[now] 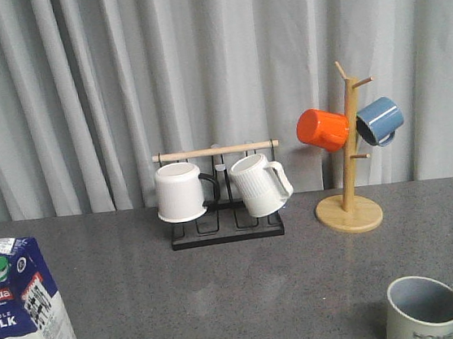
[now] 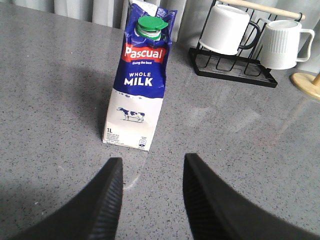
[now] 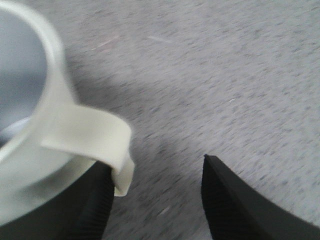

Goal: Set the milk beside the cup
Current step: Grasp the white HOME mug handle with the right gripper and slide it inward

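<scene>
1. The left gripper (image 2: 149,195) is seen partly open and empty, its dark ribbed fingers (image 2: 107,197) held apart above the grey table (image 2: 240,145), with the milk (image 2: 140,80) standing upright just ahead of the gap.
2. The right gripper (image 3: 155,200) is likewise parted and holds nothing; one finger (image 3: 95,210) is set close against the handle of the cup (image 3: 65,135), though contact cannot be confirmed.
3. In the front view, the milk (image 1: 22,311) is placed at the near left edge, well apart from the cup (image 1: 424,310) at the near right.
4. The carton is judged stiff but crushable, fairly heavy if full, and smooth-sided; a hold across the flat white lower body, below the blue band, is advised so that tipping is avoided.
5. Behind, a black rack (image 1: 226,219) with two white mugs and a wooden mug tree (image 1: 349,204) are left untouched.
</scene>
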`<state>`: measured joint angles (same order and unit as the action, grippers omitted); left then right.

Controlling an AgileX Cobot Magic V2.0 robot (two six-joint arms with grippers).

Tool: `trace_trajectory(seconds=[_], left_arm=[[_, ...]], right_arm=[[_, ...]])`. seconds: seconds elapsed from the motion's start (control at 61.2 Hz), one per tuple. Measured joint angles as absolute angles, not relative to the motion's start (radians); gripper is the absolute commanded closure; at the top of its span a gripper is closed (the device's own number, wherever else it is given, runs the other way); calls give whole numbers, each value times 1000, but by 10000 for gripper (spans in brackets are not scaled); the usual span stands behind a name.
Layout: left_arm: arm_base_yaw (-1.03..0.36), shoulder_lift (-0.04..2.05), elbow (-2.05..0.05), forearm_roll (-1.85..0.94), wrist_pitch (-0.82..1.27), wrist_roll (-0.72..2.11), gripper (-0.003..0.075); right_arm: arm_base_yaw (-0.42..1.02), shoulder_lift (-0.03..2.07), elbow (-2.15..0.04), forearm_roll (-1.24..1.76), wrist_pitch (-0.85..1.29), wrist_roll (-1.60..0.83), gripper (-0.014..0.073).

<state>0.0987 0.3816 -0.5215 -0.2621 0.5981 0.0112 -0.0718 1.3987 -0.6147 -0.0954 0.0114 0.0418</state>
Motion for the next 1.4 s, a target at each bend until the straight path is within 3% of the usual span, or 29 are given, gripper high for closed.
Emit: trace_trajectory(seconds=[0.082,0.294,0.637,1.062,1.405], left_arm=[[99,382,-522,-262,598,11,428],[99,382,-522,-262,598,11,428],[99,382,-522,-262,600,11,428],[99,382,-522,-262,605,11,428],[99,382,-522,-262,623,11,428]], right_arm=[[-94,1433,-622,-105,-48,37,268],[-100,1511,-623,-170,-176,33,611],[-81,1545,-634,-202,-241,76,603],[211,1489,-770,-205,-100,151,599],[347,1713,-988,-158,9,151,595]])
